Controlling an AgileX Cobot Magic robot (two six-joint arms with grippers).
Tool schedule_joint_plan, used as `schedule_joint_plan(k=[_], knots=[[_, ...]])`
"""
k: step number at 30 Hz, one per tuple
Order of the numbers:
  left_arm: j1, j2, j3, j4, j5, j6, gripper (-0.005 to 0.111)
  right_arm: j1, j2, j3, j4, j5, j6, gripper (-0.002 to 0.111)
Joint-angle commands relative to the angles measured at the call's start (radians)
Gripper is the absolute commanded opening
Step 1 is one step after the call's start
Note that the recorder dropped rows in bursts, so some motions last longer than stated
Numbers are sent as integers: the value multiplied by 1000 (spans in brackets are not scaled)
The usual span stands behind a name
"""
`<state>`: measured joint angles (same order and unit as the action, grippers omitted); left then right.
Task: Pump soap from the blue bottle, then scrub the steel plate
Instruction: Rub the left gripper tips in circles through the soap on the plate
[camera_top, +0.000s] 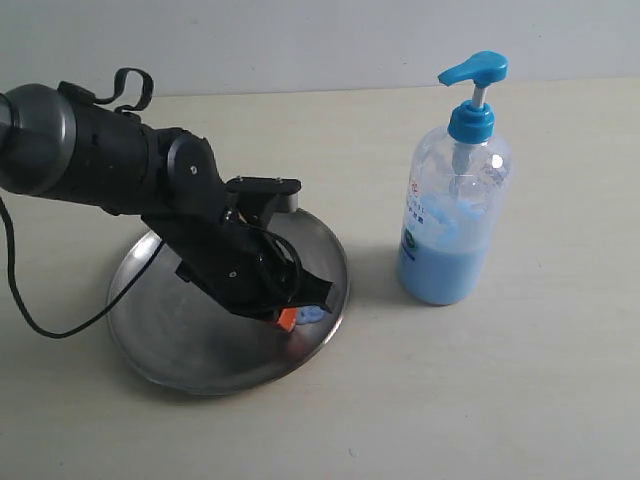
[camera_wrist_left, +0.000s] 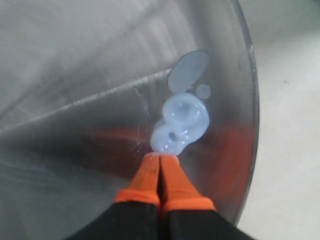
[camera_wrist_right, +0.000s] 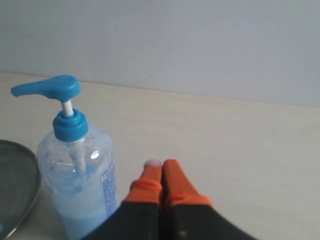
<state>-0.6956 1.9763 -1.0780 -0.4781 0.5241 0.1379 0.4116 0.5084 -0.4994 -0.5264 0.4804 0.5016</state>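
The steel plate (camera_top: 180, 335) lies on the table at the left. Over its right part hangs my left gripper (camera_top: 292, 319), shut with nothing in it. In the left wrist view that left gripper (camera_wrist_left: 161, 158) has its orange tips at the edge of a pale-blue blob of soap (camera_wrist_left: 181, 122) on the steel plate (camera_wrist_left: 75, 75), close to the rim. The blue bottle (camera_top: 453, 215) stands upright to the right of the plate, pump head raised. My right gripper (camera_wrist_right: 162, 165) is shut and empty, beside the blue bottle (camera_wrist_right: 77, 175); it is out of the exterior view.
The plate's rim (camera_wrist_right: 20, 190) shows at the side of the right wrist view. A black cable (camera_top: 40, 320) trails from the left arm across the table. A pale wall runs along the table's far edge.
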Motion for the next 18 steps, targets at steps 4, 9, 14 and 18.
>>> schedule_joint_plan(k=[4, 9, 14, 18], knots=[[-3, 2, -6, -52, -72, 14, 0, -4, -5, 5, 4, -4, -6, 0], [-3, 2, -6, -59, -82, 16, 0, -4, -5, 5, 4, -6, -6, 0], [-3, 3, -6, -59, -78, 36, 0, -4, -5, 5, 11, -8, -4, 0], [-3, 15, -6, -59, -68, 52, 0, -4, -5, 5, 11, -8, -4, 0]])
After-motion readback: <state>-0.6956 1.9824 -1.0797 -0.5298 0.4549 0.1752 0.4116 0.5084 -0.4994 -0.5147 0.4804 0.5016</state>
